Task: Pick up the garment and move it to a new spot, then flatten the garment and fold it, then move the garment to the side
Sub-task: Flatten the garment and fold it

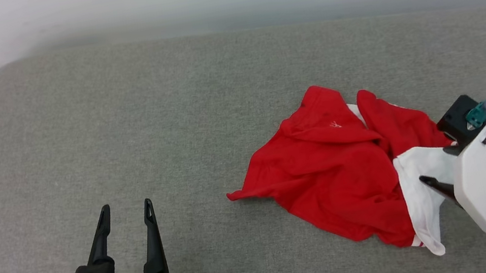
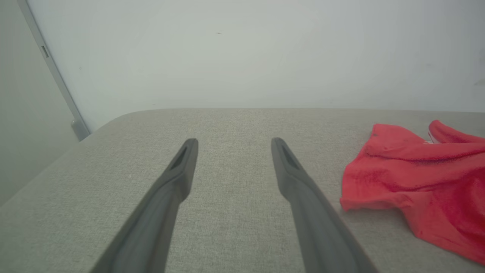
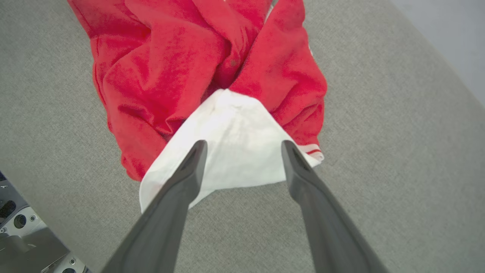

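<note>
Now right pincer [image 3: 243, 144] gapes wide over garment [image 3: 170, 76].

Ahead of left gripper [image 2: 234, 141]: bare grey surface [image 2: 235, 121], open to the wall [image 2: 242, 57].
Ahead of right gripper [image 3: 244, 144]: crumpled garment [image 3: 170, 76] blocks the path.

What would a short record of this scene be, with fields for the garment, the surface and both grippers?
garment: red, crumpled, not yet flattened, lying at the robot's right
white sleeve: sticks out from the red folds, towards the robot
surface: grey fabric, under the garment
left gripper: open, over bare surface, apart from the garment
right gripper: open, one finger at each side of the white sleeve; contact cannot be told
</note>
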Motion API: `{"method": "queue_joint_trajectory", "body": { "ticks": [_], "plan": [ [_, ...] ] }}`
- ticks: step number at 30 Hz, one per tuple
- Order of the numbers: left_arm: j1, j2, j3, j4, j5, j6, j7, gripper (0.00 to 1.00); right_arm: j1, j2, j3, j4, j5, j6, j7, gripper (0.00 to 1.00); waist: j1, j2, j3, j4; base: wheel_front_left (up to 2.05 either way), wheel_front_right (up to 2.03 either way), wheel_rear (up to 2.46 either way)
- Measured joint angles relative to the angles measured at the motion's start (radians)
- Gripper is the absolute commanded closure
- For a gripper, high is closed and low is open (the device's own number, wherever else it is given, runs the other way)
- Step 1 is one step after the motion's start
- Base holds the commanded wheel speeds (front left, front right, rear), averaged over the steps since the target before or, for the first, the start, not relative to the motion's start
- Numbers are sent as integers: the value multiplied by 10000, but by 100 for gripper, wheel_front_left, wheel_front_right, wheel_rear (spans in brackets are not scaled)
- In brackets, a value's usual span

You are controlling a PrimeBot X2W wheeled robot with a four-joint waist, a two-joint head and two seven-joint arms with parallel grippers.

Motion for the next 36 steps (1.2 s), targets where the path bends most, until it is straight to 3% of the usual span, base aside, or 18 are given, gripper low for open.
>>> {"method": "queue_joint_trajectory", "body": {
  "ticks": [9, 15, 16, 17, 18, 28, 36],
  "plan": [
    [-332, 0, -288, 29, -276, 186, 0, 0, -48, 98, 1243, 1590, 224, -4, 259, 0, 0, 0, 683, 477, 0, 0, 0],
    [-395, -6, -387, 105, -349, 261, 0, 0, -389, 52, 2274, 2454, 267, -27, -470, 0, -2, 0, 852, 698, 0, 0, 0],
    [-395, -6, -380, 119, -349, 268, 0, 0, -460, 56, 2435, 2512, 313, -35, -681, 14, -2, 0, 834, 697, 0, 0, 0],
    [-395, -6, -366, 132, -349, 274, 0, 0, -534, 59, 2569, 2556, 332, -35, -907, 83, -2, 0, 811, 687, 0, 0, 0],
    [-394, -6, -357, 155, -347, 278, 0, 0, -608, 69, 2727, 2585, 332, -35, -1147, 100, -2, 0, 774, 671, 0, 0, 0],
    [-380, -8, -362, 209, -270, 270, 0, 0, -1834, 573, 3256, 2261, 98, -2, -3365, 100, -1, 0, 271, 618, 0, 0, 0],
    [-348, -8, -305, 190, -257, 263, 0, 0, -3568, 1691, 3925, 2236, -499, -4, -4316, 100, -1, 0, 109, 1002, 0, 0, 0]
  ]
}}
